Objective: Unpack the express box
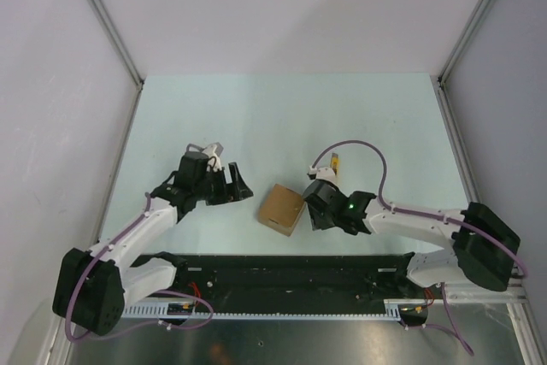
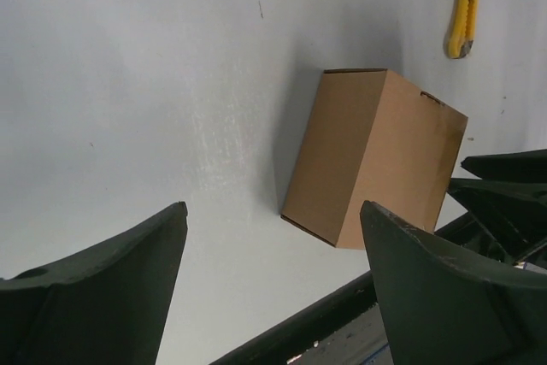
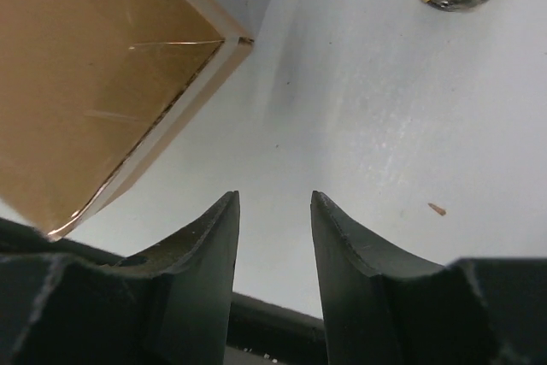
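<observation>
One closed express box to deal with, resting on the pale worktop close to the front edge, just ahead of the black base rail and between the two arms. Stands skewed to that edge, one corner toward the rail. Shows a glossy, tape-like strip over a seam in the right wrist view; no flap lifted.

Immediately right of the box, perhaps touching: right pincer, by far the nearer. Holds nothing and shows only a narrow gap between its fingers. Points past the box's corner at bare worktop, with the box up and to the left of the tips, so likely needs a swing left before meeting any seam.

Left of the box, a short way off: left pincer, spread wide and empty. Faces the box with its long axis nearly straight away from the fingers, a little right of the centre line. Looks wide enough to take the short width after a small shift right.

Little room in front, given the rail. Plenty of open worktop beyond and to the left. Behind the right pincer, near but apart from the box: a yellow-and-black utility knife, something to avoid when pulling back. Side walls well apart.
</observation>
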Controlling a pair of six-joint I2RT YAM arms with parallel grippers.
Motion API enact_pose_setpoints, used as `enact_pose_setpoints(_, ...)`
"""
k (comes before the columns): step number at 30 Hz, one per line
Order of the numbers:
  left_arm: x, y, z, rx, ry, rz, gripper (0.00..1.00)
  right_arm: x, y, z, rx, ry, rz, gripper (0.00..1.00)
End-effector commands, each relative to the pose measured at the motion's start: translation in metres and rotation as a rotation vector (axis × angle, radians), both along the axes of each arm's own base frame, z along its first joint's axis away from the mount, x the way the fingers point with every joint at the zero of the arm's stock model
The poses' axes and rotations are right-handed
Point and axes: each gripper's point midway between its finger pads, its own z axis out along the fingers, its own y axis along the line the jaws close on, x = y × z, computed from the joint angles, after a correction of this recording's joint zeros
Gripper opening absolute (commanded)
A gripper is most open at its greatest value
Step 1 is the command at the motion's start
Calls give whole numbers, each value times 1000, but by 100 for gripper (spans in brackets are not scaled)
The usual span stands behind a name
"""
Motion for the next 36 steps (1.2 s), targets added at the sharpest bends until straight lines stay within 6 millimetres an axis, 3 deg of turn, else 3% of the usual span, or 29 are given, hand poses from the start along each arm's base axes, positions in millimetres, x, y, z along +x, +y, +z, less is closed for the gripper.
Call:
enact_pose_setpoints(1, -4, -10, -1, -19, 28, -41, 88, 18, 14, -10, 43, -17, 17, 45)
enact_pose_setpoints(8, -12, -20, -4, -52, 67, -99, 90, 53, 34, -2, 186, -53, 21, 47)
enact_pose_setpoints(16, -13, -24, -11, -47, 110, -90, 92, 69, 56, 1, 281, -73, 91, 47)
enact_pose_setpoints(23, -9, -21, -20, -16, 138, -46, 92, 93, 56, 1, 310, -100, 54, 50)
enact_pose_setpoints(26, -3, -18, -14, -6, 100, -24, 92, 101, 42, 2, 277, -105, -6, 53)
enact_pose_setpoints(29, 3, -16, 0, -12, 46, -10, 92, 110, 15, 9, 235, -117, -112, 59)
enact_pose_setpoints(33, 11, -12, 17, -3, -35, 6, 93, 123, -14, 32, 208, -198, -218, 65)
enact_pose_setpoints(36, 16, -13, 33, -11, -90, -2, 95, 131, -33, 35, 159, -221, -288, 69)
